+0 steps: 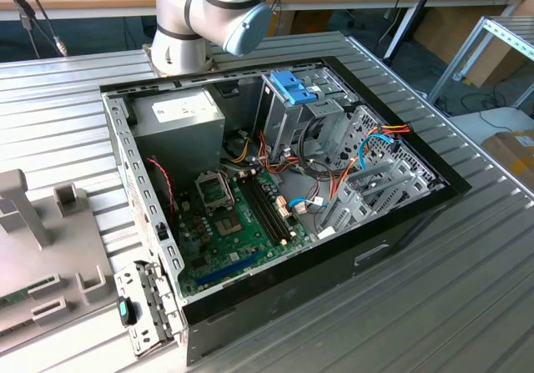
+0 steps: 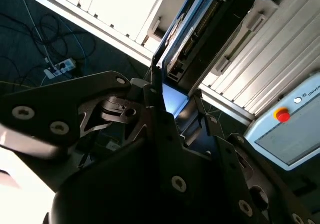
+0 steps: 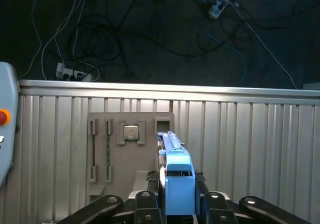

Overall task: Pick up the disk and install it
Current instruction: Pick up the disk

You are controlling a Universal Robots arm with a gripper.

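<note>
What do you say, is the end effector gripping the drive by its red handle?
No, the handle is light blue, not red. The first wrist view shows the end effector gripping the drive by that light-blue handle.

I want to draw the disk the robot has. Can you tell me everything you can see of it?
In the first wrist view the disk shows edge-on: a light-blue plastic carrier, boxy handle end nearest, thin rail running away from the camera. Its metal body is partly visible. The gripper clamps the handle end, black fingers on both sides, above the ribbed metal table.
</note>
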